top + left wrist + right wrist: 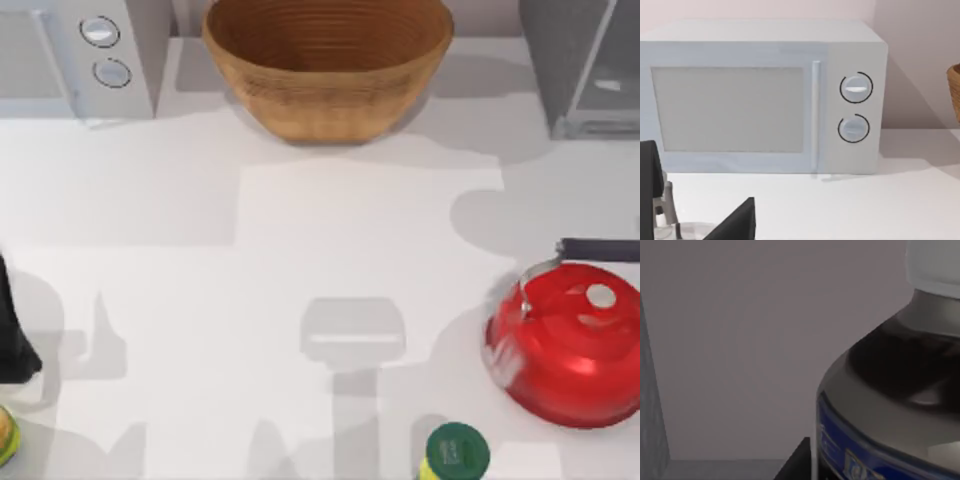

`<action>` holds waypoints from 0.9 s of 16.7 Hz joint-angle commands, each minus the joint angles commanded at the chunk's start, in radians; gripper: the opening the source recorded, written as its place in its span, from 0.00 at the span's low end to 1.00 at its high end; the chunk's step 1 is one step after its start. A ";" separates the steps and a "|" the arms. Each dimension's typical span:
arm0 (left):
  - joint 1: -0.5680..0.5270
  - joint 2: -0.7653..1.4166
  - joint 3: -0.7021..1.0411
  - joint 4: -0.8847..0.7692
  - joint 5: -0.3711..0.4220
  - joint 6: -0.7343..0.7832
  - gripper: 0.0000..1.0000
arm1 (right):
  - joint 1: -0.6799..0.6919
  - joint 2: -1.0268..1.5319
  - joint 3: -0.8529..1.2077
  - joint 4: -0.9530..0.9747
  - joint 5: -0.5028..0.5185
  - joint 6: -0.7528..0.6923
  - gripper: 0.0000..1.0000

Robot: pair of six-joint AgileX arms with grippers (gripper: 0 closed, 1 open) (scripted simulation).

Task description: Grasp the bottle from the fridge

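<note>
Filling the right wrist view, the bottle (890,405) stands against the fridge's grey inner wall (740,340), white cap up, just beside a dark fingertip (797,462) of the right gripper. Grip state: cannot tell. Left arm parked at table's left edge (15,330), facing the microwave (765,95).

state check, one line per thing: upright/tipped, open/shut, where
bottle: upright, white cap on, close in the right wrist view, grey wall behind
fridge: upright, top view's back right
microwave: door shut
kettle: upright, lid on
basket: upright
green-capped container: capped
left claw: low at the table's left
</note>
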 joint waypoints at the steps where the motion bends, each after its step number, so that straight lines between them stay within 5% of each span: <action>1: 0.000 0.000 0.000 0.000 0.000 0.000 1.00 | -0.002 -0.008 -0.013 0.004 -0.001 -0.001 0.00; 15: 0.000 0.000 0.000 0.000 0.000 0.000 1.00 | -0.054 -0.299 -0.466 0.169 -0.059 0.002 0.00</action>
